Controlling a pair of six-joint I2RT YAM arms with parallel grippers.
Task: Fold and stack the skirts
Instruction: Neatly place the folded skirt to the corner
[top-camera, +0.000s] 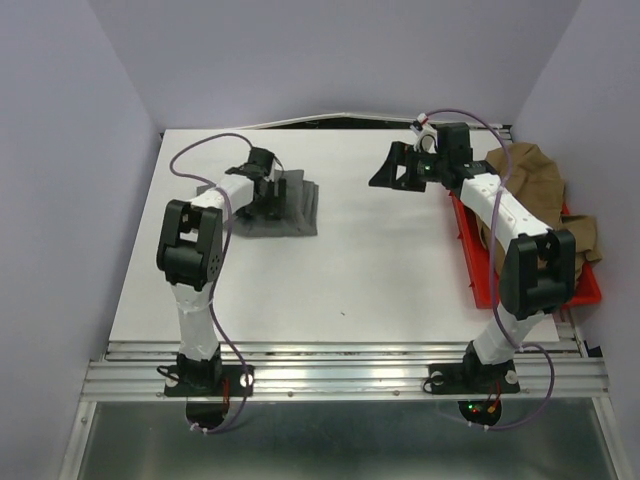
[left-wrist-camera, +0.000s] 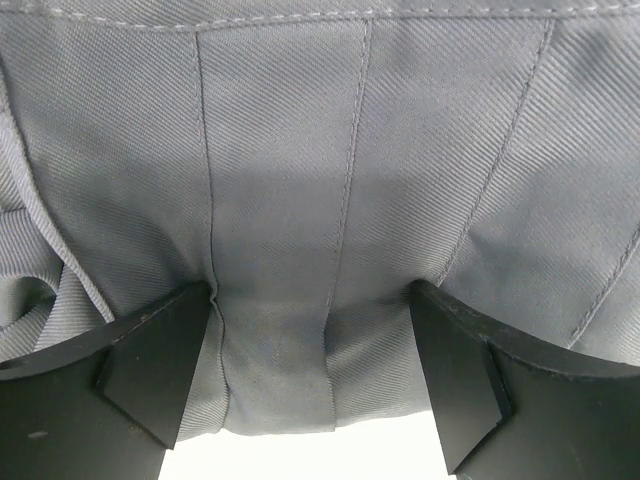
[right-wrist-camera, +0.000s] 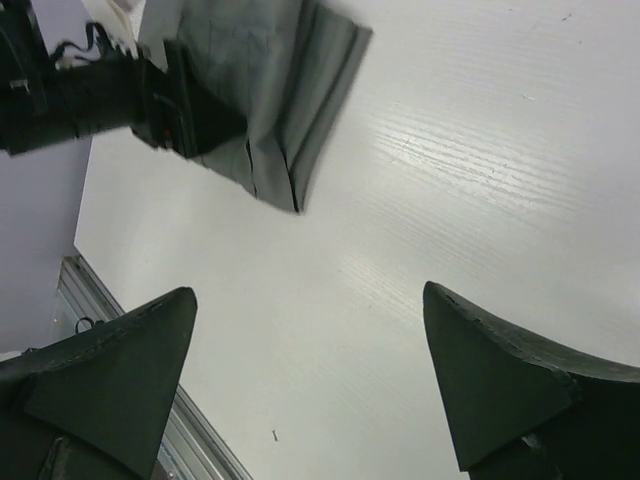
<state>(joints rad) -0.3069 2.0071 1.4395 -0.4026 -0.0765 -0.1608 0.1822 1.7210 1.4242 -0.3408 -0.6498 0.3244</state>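
One grey skirt, one tan heap of cloth, pieces uncountable, one red bin, one desk, two arms: left arm, right arm.

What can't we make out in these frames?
- Count of tan fabric garments in the red plastic bin: top view, heaped, right arm overlaps.
- Folded grey twill skirt outline: left wrist view crops it; top view, left gripper covers part.
- Right gripper height above the white table: no view settles it.
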